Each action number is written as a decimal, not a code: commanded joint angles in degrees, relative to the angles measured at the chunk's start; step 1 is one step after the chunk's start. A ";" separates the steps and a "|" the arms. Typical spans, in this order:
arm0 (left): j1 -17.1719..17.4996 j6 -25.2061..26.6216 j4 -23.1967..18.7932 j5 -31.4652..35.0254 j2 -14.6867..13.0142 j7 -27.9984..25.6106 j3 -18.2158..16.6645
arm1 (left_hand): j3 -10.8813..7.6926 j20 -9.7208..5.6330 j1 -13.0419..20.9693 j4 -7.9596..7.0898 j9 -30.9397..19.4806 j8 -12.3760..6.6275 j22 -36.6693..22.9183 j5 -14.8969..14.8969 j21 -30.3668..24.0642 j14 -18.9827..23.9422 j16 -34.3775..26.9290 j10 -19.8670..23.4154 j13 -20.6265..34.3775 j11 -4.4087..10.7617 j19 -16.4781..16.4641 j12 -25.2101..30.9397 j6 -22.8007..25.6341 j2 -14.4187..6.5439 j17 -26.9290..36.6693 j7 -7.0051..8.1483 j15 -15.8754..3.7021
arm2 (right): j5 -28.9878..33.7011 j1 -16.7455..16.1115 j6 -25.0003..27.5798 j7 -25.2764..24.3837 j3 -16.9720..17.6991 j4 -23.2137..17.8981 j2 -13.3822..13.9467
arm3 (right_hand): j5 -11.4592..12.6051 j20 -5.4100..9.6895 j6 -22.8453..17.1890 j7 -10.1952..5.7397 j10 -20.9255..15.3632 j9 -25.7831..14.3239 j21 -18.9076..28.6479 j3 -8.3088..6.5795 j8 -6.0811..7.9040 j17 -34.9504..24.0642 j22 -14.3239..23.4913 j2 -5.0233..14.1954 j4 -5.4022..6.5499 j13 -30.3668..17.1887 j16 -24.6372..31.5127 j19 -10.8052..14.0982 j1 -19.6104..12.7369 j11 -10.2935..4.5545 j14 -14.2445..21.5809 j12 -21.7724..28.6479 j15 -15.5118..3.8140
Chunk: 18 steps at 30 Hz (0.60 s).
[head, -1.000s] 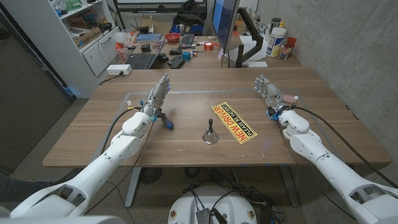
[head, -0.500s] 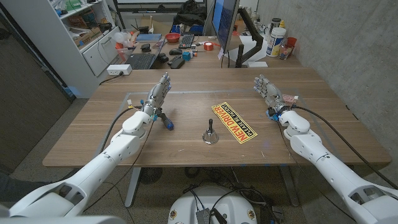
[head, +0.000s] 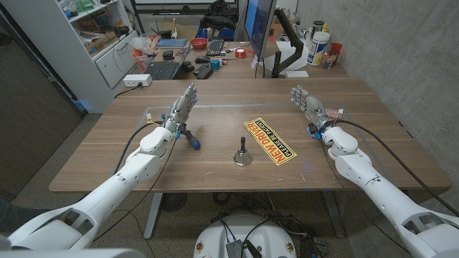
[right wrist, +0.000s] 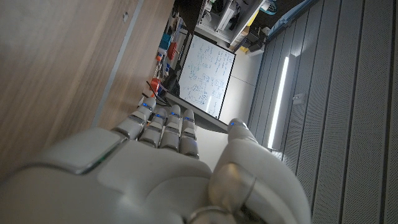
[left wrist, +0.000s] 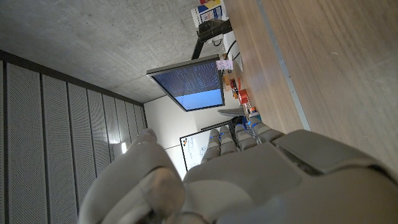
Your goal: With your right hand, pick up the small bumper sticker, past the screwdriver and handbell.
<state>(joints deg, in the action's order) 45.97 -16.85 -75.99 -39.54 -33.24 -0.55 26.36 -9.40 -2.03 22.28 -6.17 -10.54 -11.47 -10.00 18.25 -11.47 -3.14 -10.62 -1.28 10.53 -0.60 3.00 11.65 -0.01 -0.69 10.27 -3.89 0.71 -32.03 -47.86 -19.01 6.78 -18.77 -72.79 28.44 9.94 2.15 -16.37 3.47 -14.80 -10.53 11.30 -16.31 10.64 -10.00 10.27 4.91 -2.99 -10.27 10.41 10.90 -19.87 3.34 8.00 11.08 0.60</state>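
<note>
A small reddish-white sticker [head: 334, 113] lies on the table just right of my right hand [head: 309, 105], partly hidden by it. That hand stands with fingers spread and holds nothing; its palm shows in the right wrist view [right wrist: 163, 167]. A large yellow "NEW DRIVER" bumper sticker [head: 269, 139] lies mid-table. The dark handbell [head: 242, 153] stands upright in front of it. The blue-handled screwdriver [head: 191, 138] lies beside my left hand [head: 182, 108], which is open and empty, its palm in the left wrist view [left wrist: 249, 180].
The wooden table [head: 215, 168] has a taped outline near its far side. Behind it stands a cluttered desk with a monitor [head: 259, 25], keyboards and bottles [head: 320, 47]. A white shelf unit [head: 107, 43] is at the far left.
My right hand has shifted slightly toward the left and the far side of the table. The left hand and the objects have not moved.
</note>
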 commanded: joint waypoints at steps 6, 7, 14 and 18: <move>-0.63 -0.18 -0.01 -0.83 -0.96 -0.22 1.30 | 0.15 -1.57 0.78 0.31 -0.08 -0.14 -0.29 0.43 -0.27 -0.15 -0.35 0.30 0.32 1.24 0.16 0.21 0.67 0.06 0.28 0.98 -1.29 | 1.05 -0.27 -3.01 1.57 0.08 0.54 0.49 | 0.37 0.15 -0.04 -0.79 0.77 -0.29 0.48 -0.10 0.23 -0.21 0.29 0.14 -0.52 -0.12 0.30 0.82 -0.65 -0.37 0.68 0.11 -0.14; -0.64 -0.16 -0.11 -0.83 -1.04 -0.30 1.36 | 0.16 -1.59 0.78 0.31 -0.08 -0.14 -0.29 0.43 -0.28 -0.14 -0.35 0.32 0.32 1.29 0.14 0.22 0.67 0.06 0.28 1.02 -1.29 | 1.20 -0.24 -3.23 1.72 0.03 0.67 0.58 | 0.37 0.16 -0.06 -0.81 0.75 -0.29 0.48 -0.10 0.24 -0.21 0.29 0.14 -0.55 -0.12 0.30 0.82 -0.67 -0.46 0.69 0.12 -0.17; -0.49 -0.40 -1.00 -1.22 -1.73 -0.34 1.54 | 0.25 -1.61 0.88 0.36 -0.08 -0.13 -0.29 0.47 -0.27 -0.14 -0.31 0.27 0.32 1.98 0.08 0.16 0.80 0.01 0.27 1.38 -1.73 | 1.45 -0.79 -4.48 1.97 0.25 0.03 1.12 | 0.38 1.00 -0.26 -1.07 0.29 -0.31 0.85 -0.14 0.37 -0.18 0.29 0.32 -0.84 -0.13 0.54 1.91 -0.95 -0.79 1.60 0.40 -0.69; -0.59 -0.40 -1.41 -1.27 -2.16 -0.34 1.80 | 0.27 -1.64 0.90 0.37 -0.08 -0.11 -0.29 0.47 -0.27 -0.15 -0.30 0.27 0.31 1.97 0.05 0.15 0.80 0.00 0.27 1.45 -1.82 | 1.41 -1.13 -5.44 2.52 0.24 -0.28 1.35 | 0.38 0.99 -0.48 -1.22 0.04 -0.32 0.87 -0.16 0.46 -0.18 0.29 0.39 -0.89 -0.13 0.59 2.05 -0.99 -0.89 1.86 0.52 -0.92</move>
<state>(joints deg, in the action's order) 45.53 -16.90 -76.51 -40.45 -34.48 -0.84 27.60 -9.22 -2.03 22.51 -5.99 -10.53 -11.47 -10.00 18.46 -11.47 -3.25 -10.61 -0.88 10.52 0.86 3.00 11.65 0.72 -0.46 10.26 -2.74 -0.65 -30.95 -48.40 -22.10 8.24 -18.62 -72.71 29.22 9.94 2.26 -16.68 2.54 -14.32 -10.53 11.75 -16.30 10.64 -9.99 10.27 5.22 -3.48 -10.26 10.41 12.25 -20.18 2.85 9.34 11.08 -0.11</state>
